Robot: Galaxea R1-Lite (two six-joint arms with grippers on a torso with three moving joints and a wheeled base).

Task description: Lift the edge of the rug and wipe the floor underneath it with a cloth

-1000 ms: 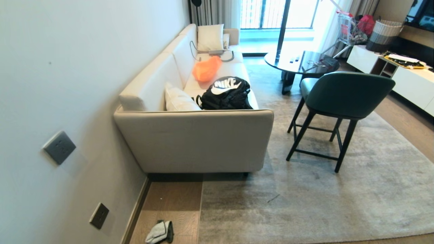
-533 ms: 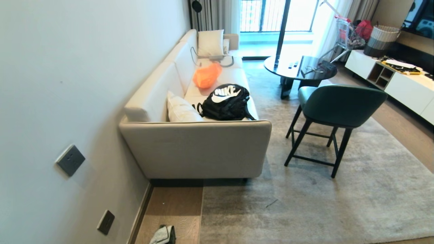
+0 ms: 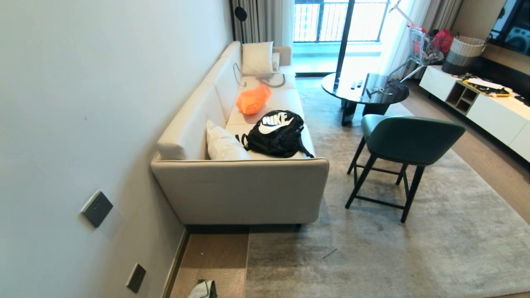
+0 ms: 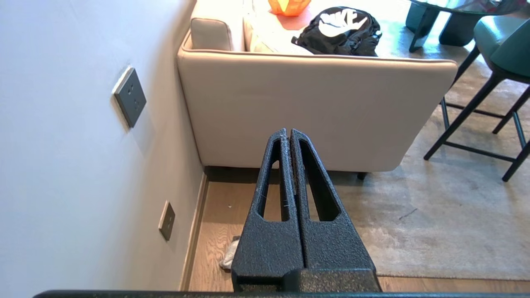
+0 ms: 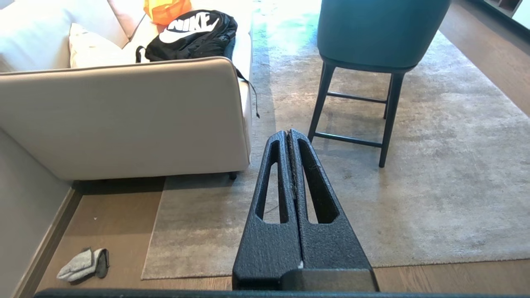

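Observation:
The pale grey rug's straight left edge (image 3: 247,265) runs along the wood floor (image 3: 213,260) in front of the sofa; its square corner (image 5: 143,276) shows in the right wrist view. The small grey-white cloth (image 3: 205,289) lies crumpled on the floor by the skirting, left of the rug and cut by the head view's lower border. It also shows as the cloth (image 5: 83,264) and the cloth (image 4: 229,257). My left gripper (image 4: 288,131) and right gripper (image 5: 288,132) hang high above the floor, both shut and empty. Neither arm shows in the head view.
A beige sofa (image 3: 240,190) carrying a black backpack (image 3: 275,134) stands against the wall, its end facing me. A green chair (image 3: 410,140) and a dark round table (image 3: 364,89) stand on the rug. Wall sockets (image 3: 96,208) are at my left.
The whole head picture has shifted: sofa, chair and cloth sit lower in it and more of the far room shows, so the camera moved. Nothing in the room moved.

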